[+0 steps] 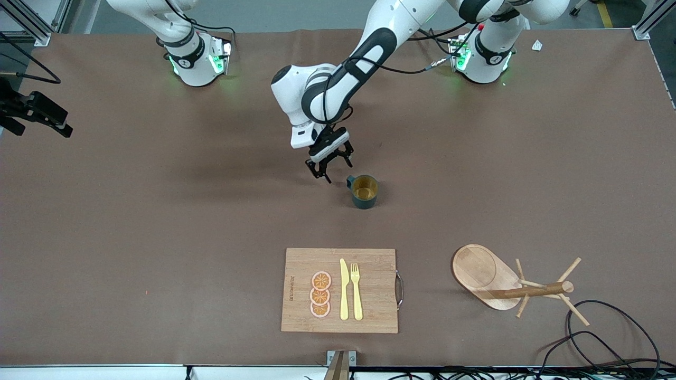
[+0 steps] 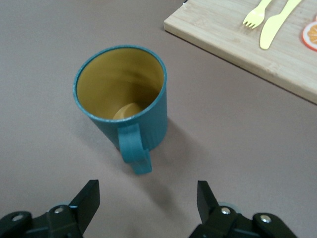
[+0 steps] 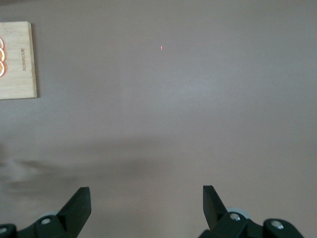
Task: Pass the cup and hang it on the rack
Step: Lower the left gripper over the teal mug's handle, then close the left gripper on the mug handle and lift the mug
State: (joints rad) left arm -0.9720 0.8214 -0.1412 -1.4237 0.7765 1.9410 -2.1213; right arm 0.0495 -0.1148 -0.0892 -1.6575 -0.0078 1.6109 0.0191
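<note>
Fingers (image 2: pixel 89 198) of left gripper (image 1: pixel 330 168) spread beside upright teal-green cylindrical cup (image 1: pixel 364 191), best centred on handle; right gripper (image 3: pixel 146 203) waiting, likewise spread.

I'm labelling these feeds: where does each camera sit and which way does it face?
Front: high across the table, facing both arms; shows left gripper beside the cup, board, rack.
Left wrist: on that arm, facing the cup; open fingers show.
Right wrist: faces bare table; open fingers show.
All share the board.
</note>
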